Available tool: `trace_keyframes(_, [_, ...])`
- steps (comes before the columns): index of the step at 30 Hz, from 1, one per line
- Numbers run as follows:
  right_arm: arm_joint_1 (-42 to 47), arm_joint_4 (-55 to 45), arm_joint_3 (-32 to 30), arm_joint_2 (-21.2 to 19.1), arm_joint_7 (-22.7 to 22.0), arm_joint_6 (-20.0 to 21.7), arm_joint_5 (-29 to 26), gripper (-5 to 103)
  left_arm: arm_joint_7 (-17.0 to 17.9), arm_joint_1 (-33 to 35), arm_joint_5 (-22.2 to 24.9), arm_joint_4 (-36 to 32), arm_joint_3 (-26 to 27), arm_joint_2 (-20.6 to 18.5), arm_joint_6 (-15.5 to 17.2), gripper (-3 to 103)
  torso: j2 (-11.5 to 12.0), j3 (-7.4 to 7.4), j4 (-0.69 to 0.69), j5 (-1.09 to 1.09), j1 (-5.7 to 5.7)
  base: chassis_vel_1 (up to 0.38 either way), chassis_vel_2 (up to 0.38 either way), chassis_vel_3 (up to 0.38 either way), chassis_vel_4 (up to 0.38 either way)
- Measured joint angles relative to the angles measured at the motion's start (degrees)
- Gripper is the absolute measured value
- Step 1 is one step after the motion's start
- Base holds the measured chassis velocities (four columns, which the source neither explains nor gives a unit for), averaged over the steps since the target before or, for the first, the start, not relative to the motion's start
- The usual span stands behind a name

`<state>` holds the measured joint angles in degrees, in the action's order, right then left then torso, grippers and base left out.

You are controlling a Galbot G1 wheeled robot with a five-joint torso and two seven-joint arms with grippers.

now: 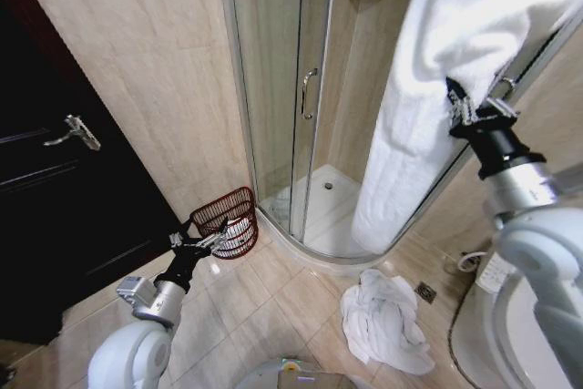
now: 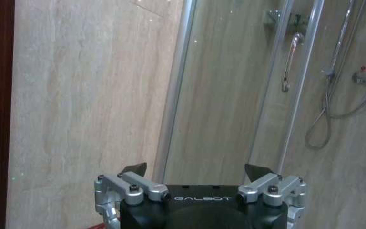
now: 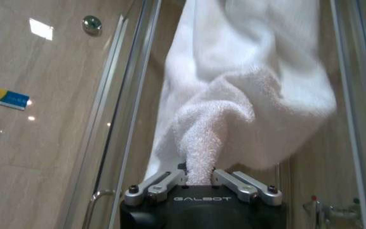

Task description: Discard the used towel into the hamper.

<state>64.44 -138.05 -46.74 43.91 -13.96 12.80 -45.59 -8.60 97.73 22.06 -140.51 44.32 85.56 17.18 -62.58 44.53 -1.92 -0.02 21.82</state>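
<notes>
Right claw (image 3: 199, 177) pinches hanging towel (image 3: 247, 95) fold.

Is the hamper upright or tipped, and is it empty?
Upright: the hamper stands on the floor by the shower, its rim facing up. Not empty; something white lies inside.

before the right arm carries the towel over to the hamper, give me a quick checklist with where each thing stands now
1. Grip: right gripper is pinched on a fold of the hanging white towel - ok.
2. Towel free of the shower door: it hangs against the glass; cannot tell.
3. Hamper upright, mouth open: ok, though something white already lies inside.
4. Left gripper out of the way: not ok, it is open, right by the hamper's rim.
5. Floor path: not ok, a second white towel lies crumpled on the tiles between.
</notes>
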Motion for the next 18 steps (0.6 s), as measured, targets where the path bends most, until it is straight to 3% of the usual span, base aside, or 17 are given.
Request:
trace_keyframes(8, [13.2, -4.1, -2.7, 9.5, 3.0, -3.1, 7.0, 7, 0.0, 0.0, 0.0, 0.0, 0.0, 0.0, 0.0, 100, 0.0, 0.0, 0.0, 0.02, 0.0, 0.0, 0.0, 0.0, 0.0])
trace_keyframes(11, [15.3, -4.5, -2.8, 11.2, 3.6, -4.2, 8.8, 7, 0.0, 0.0, 0.0, 0.0, 0.0, 0.0, 0.0, 100, 0.0, 0.0, 0.01, 0.02, 0.0, 0.0, 0.0, 0.0, 0.0])
trace_keyframes(14, [19.9, -5.1, -3.1, 15.8, 4.7, -6.7, 12.8, 7, 0.0, 0.0, 0.0, 0.0, 0.0, 0.0, 0.0, 100, 0.0, 0.0, 0.02, 0.02, 0.0, 0.0, 0.0, 0.0, 0.0])
trace_keyframes(18, [21.5, -5.1, -3.1, 18.1, 5.2, -8.9, 15.5, 7, 0.0, 0.0, 0.0, 0.0, 0.0, 0.0, 0.0, 100, 0.0, 0.0, 0.01, 0.06, 0.0, 0.0, 0.0, 0.0, 0.0])
